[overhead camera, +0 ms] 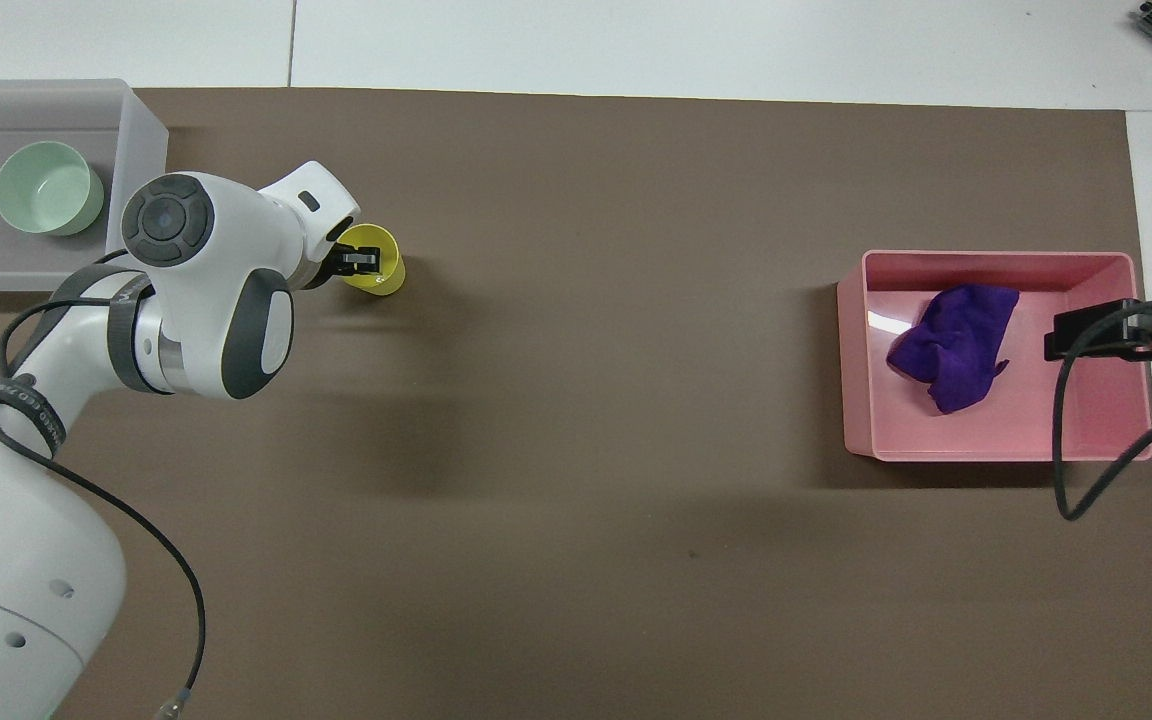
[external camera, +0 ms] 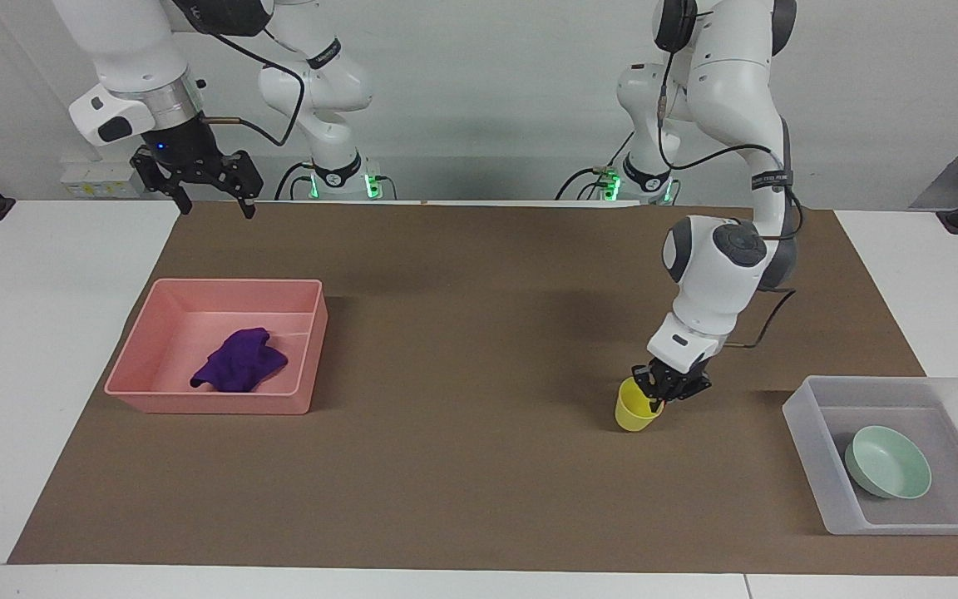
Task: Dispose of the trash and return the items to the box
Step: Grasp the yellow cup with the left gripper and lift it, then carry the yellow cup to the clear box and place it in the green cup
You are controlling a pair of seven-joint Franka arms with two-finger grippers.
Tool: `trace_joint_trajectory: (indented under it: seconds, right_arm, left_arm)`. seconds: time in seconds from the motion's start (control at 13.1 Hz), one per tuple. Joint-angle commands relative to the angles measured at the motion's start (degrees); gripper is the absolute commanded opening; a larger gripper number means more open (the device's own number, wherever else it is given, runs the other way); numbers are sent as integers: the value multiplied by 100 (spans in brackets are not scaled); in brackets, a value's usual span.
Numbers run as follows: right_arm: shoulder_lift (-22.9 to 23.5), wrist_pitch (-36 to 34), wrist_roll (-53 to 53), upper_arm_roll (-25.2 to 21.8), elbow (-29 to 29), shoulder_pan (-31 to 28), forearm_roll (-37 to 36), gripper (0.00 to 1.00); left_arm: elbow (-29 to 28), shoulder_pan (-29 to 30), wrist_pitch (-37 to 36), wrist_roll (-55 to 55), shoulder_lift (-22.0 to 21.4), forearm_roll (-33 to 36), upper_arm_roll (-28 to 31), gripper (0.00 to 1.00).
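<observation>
Yellow cup [external camera: 636, 412] at the facing view's lower right, its rim pinched by the left gripper [external camera: 662, 393]; the right gripper [external camera: 211, 198] waits spread, upper left.

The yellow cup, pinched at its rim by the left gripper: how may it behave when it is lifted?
The yellow cup looks like thin plastic, so probably light and fairly stiff. The left gripper is shut on one side of the rim only, so the cup may tilt or swing. Its smooth wall could slip.
</observation>
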Motion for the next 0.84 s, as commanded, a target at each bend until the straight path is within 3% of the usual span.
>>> trace_joint_trajectory:
  seconds: [0.0, 0.53, 0.76]
  right_arm:
    - [-51, -80, -146, 10, -29, -33, -29, 100]
    - [-51, -160, -102, 19, -29, -32, -29, 100]
    - [-69, -151, -137, 1, -29, -50, 67, 100]
  left_arm:
    - [-62, 211, -132, 7, -409, -61, 54, 0]
    - [1300, 1635, -352, 525, 12, -43, 37, 0]
    - [2581, 2162, -798, 578, 740, -52, 28, 0]
